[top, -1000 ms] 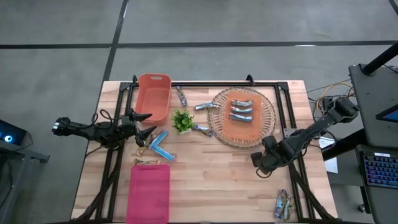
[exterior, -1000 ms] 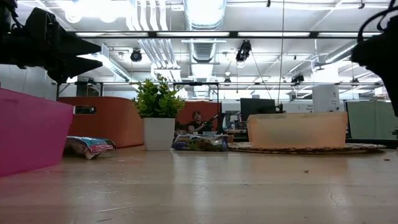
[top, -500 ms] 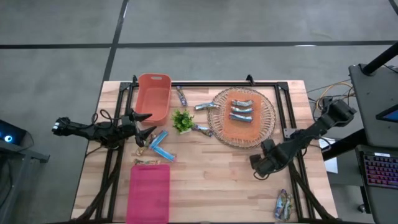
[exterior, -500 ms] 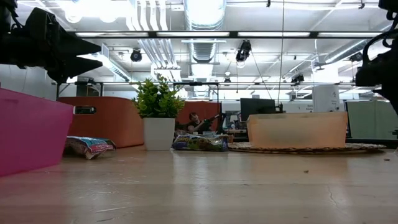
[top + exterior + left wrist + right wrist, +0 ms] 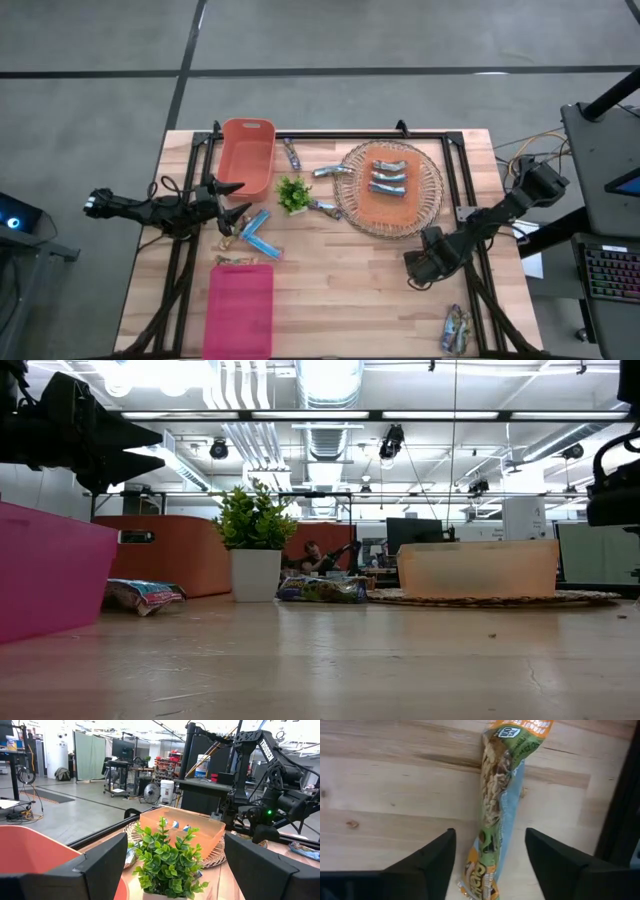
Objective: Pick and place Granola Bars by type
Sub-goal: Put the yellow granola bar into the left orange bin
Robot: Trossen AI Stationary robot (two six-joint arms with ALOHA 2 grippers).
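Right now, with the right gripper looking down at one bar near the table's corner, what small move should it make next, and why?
Probably close the right gripper on the granola bar. In the right wrist view its fingers are open, with the bar lying on the table between them, so little re-aiming seems needed. The left gripper waits open beside the orange bin.

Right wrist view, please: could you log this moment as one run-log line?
right gripper: open, above granola bar on table near its right edge | left gripper: open, waiting by orange bin | three bars in tray
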